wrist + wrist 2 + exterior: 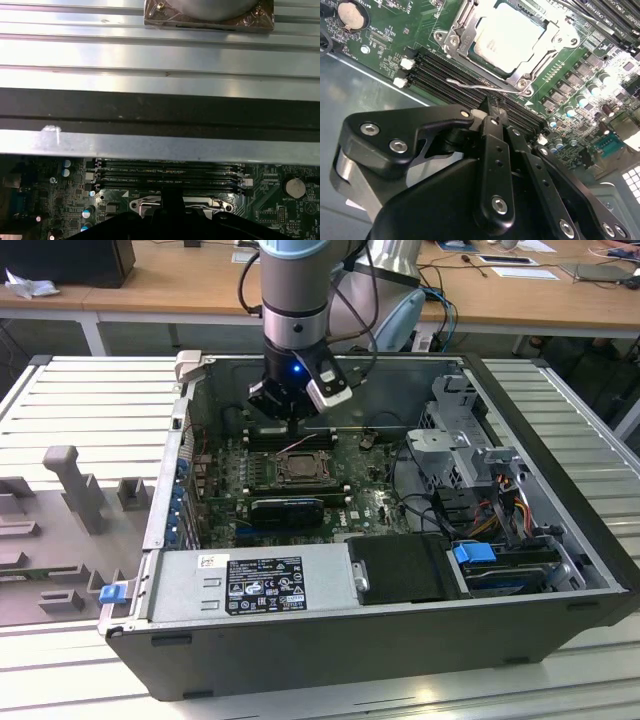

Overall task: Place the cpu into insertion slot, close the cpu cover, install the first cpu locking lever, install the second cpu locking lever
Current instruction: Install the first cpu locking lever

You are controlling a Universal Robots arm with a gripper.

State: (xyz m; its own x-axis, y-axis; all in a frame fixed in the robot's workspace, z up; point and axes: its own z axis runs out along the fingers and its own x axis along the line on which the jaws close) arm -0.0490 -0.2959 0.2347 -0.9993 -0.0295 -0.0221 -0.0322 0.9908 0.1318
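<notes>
Looking down into the open computer case (pixel 560 570) in the exterior view, we see the arm standing over the green board, with its gripper (pixel 290 422) just at twelve o'clock of the socket (pixel 322 466). The tip hangs over the black memory slots (pixel 275 432) that run along that edge.

In the second wrist view the chip (pixel 507 37) lies flat in the socket, its pale metal face showing through the cut-out of the cover plate (pixel 551 36). The plate is folded down around the chip. A thin silvery lever (pixel 475 86) stands raised from the socket's corner, its free end out over the memory slots, and it is not latched.

The gripper's black fingers (pixel 495 150) are drawn together with no gap that we can make out, and we see nothing held between them. Their tip sits just beside the lever; whether they touch it we cannot tell.

At six o'clock of the socket in the exterior view lies the grey power supply (pixel 250 580), and at three o'clock the drive cage (pixel 470 455). The case rests on a slatted metal table (pixel 80 400).
</notes>
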